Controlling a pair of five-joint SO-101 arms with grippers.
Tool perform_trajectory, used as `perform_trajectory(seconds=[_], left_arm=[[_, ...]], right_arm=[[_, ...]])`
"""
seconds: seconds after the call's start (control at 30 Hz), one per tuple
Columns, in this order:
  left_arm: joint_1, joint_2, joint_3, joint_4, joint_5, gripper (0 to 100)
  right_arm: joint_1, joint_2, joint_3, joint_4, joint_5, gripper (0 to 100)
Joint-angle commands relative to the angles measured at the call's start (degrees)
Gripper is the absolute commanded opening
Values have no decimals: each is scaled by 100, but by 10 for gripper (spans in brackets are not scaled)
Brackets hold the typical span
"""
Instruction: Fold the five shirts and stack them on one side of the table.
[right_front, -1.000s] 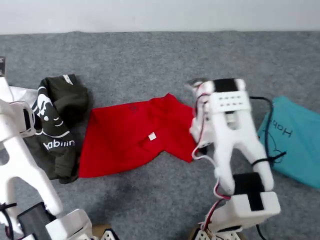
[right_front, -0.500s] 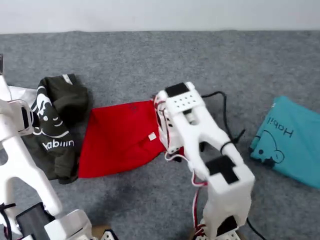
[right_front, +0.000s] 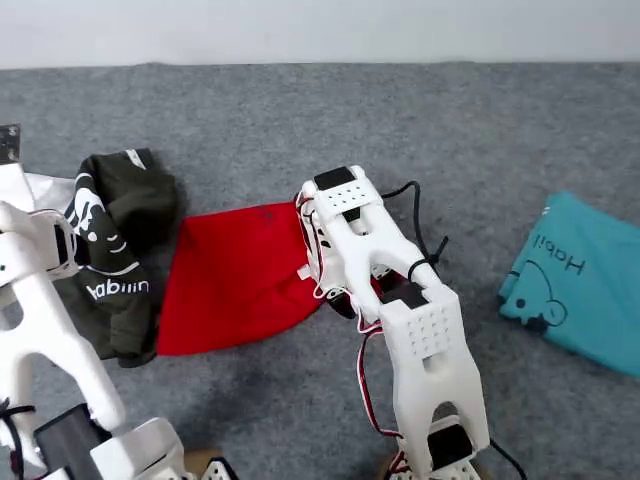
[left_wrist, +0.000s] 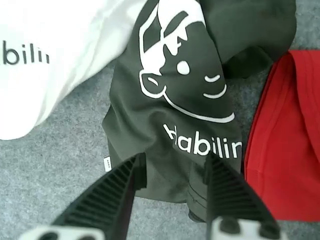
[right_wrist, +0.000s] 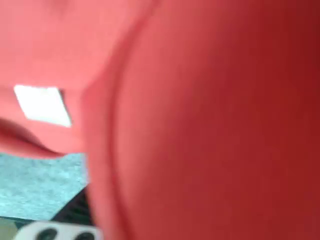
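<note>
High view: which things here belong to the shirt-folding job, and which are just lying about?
Belong to the job:
- red shirt, partly under an arm
- dark green shirt, crumpled beside it
- white shirt, next to the dark green one
- teal shirt, apart at the other side

Just there:
- grey table cover
- white wall behind

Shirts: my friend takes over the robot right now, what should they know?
Left gripper: open, over the dark shirt.
Right arm: down on the red shirt; can't tell its grip.
White shirt lies next to the dark one; teal shirt lies far off on the other side.
Done: no neat stack yet.
Left: fold each shirt, stack them on one side.
</note>
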Motion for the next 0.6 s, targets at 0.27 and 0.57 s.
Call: perform_trajectory(seconds=[0.27, 0.57], left_arm=[[18, -229, 13, -246, -62, 191], [519, -229, 4, 62, -62, 191]], right_arm=[[444, -963, -273, 259, 774, 9], [1235, -3327, 967, 268, 1301, 9]])
